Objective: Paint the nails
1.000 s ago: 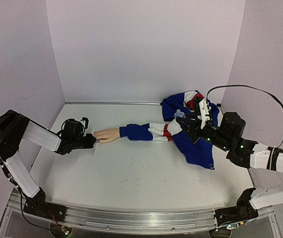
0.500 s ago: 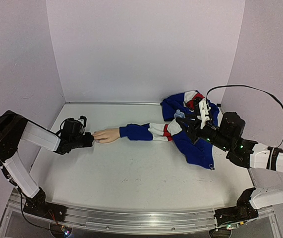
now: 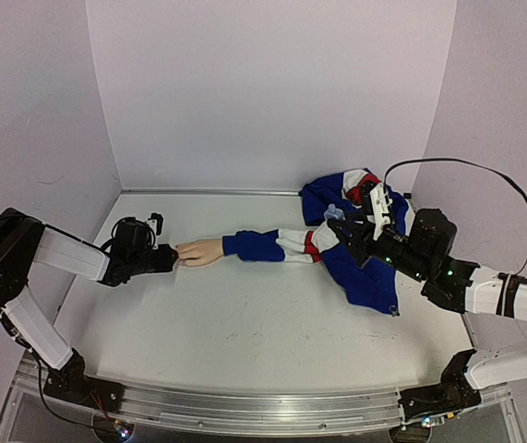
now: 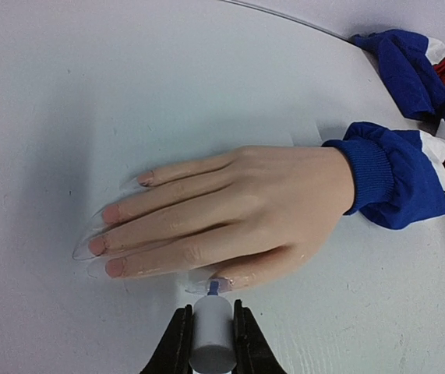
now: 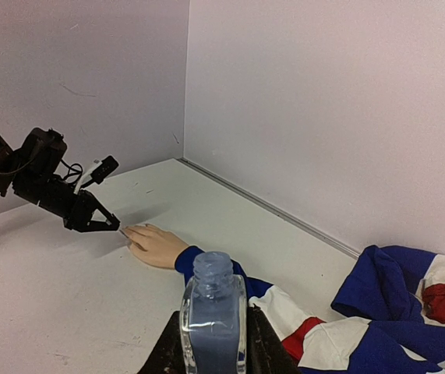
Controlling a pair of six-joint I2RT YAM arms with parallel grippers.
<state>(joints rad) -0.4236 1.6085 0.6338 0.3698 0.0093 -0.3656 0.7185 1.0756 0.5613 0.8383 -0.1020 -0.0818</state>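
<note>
The pale mannequin hand (image 4: 230,210) lies flat on the table, fingers pointing left, with a blue cuff (image 4: 374,175) at the wrist. Its long clear nails (image 4: 90,248) show at the fingertips. My left gripper (image 4: 208,331) is shut on a pale cylindrical brush cap (image 4: 210,339); its small blue brush tip (image 4: 213,287) touches the thumb nail. In the top view the left gripper (image 3: 163,260) sits at the hand's (image 3: 198,251) fingertips. My right gripper (image 5: 213,343) is shut on an open clear bottle (image 5: 213,319) of bluish polish, held over the sleeve; it also shows in the top view (image 3: 365,226).
A blue, white and red jacket (image 3: 355,231) lies bunched at the right, its sleeve (image 3: 272,245) running to the hand. Lilac walls (image 3: 272,92) close the back and both sides. A metal rail (image 3: 245,406) runs along the near edge.
The left arm has shifted slightly; its gripper stays at the hand's fingertips. The right arm and bottle have not moved.
</note>
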